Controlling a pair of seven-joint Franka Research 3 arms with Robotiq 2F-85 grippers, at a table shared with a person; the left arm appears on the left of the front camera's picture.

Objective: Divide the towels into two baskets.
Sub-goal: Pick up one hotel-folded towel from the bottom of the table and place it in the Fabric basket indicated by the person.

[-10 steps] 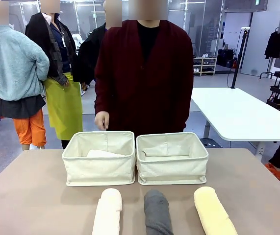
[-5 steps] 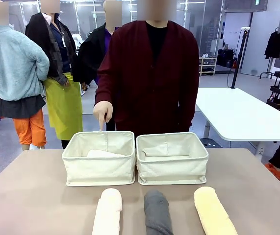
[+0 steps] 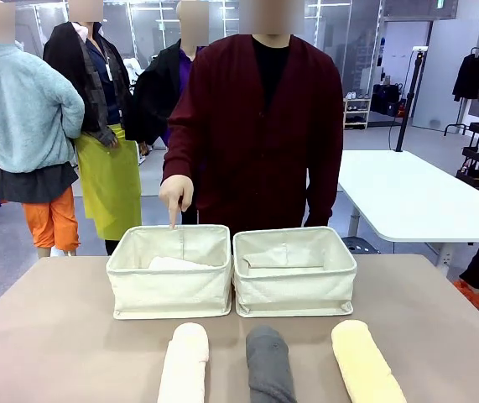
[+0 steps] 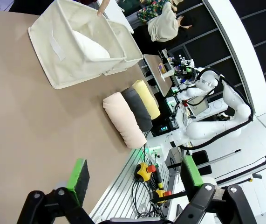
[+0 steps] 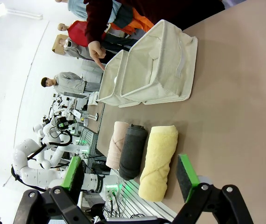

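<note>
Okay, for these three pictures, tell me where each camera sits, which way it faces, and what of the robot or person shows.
Front: fixed on the robot's side, facing across the brown table at the person, whose hand points down at the left cream canvas basket.
Left wrist: on the left arm, looking along the open left gripper towards the cream terry towel roll, dark grey roll and pale yellow roll.
Right wrist: on the right arm, along the open right gripper.
Shared: all three show those rolls.
</note>
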